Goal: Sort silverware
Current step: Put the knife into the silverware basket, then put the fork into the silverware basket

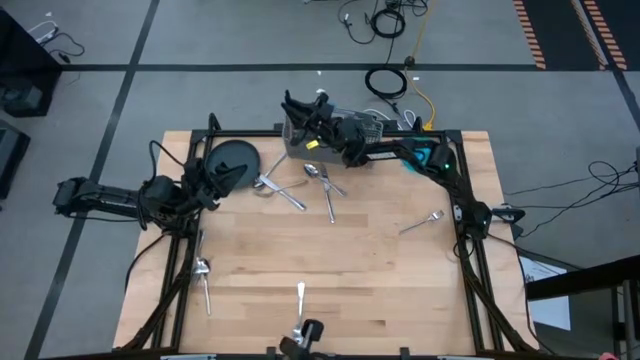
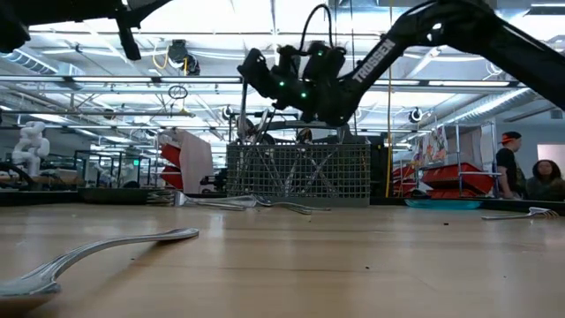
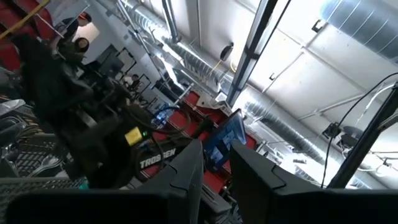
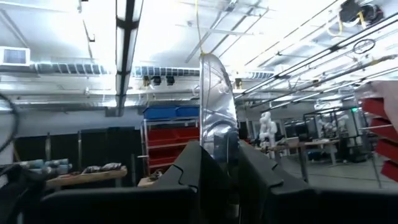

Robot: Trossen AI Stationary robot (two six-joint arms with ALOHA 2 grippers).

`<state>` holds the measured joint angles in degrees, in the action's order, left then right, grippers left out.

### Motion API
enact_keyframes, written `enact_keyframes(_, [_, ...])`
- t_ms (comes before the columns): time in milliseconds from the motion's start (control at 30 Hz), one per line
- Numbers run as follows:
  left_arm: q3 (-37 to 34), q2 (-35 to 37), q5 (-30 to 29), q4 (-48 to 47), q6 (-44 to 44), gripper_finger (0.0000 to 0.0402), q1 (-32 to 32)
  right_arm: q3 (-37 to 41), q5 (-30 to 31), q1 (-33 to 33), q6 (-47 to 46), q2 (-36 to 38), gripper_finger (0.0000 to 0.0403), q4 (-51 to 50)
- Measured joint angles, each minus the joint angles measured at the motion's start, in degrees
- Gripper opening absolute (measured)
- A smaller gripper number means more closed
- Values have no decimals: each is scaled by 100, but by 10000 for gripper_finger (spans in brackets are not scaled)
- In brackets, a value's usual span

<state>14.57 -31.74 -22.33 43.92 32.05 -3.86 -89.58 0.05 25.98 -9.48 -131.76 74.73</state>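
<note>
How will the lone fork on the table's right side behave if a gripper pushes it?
The fork looks like thin shiny metal, so it is probably stiff and should slide rather than bend. It lies flat on the smooth wooden table, so it may well spin. Its low profile could make pinching slippery.

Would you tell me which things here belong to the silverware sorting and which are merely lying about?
Job: fork, spoon and the other silverware scattered on the table; the piece clamped in the right tool above the mesh caddy.
Lying about: dark plate beside the waiting left tool; floor cables.
</note>
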Motion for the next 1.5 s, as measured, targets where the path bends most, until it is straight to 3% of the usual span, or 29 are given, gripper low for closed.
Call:
enact_keyframes(200, [0, 0, 6, -51, 2, 86, -2, -817, -48, 44, 389, -119, 41, -1216])
enact_keyframes(333, [0, 1, 80, -101, 2, 86, -2, -900, -36, 91, 807, -135, 41, -1866])
enact_keyframes(800, [0, 2, 116, -430, 4, 86, -2, -900, -36, 159, 554, -138, 42, -2209])
enact_keyframes(1133, [2, 2, 114, -449, -98, 86, -2, -909, -1, 215, -181, -128, 216, -2626])
enact_keyframes(1300, [1, 2, 112, -759, -129, 86, -2, -909, -14, 208, -236, -94, 238, -2587])
enact_keyframes(1500, [0, -3, 112, -2100, -271, 86, -2, -902, -349, 122, -80, 543, 241, -2609])
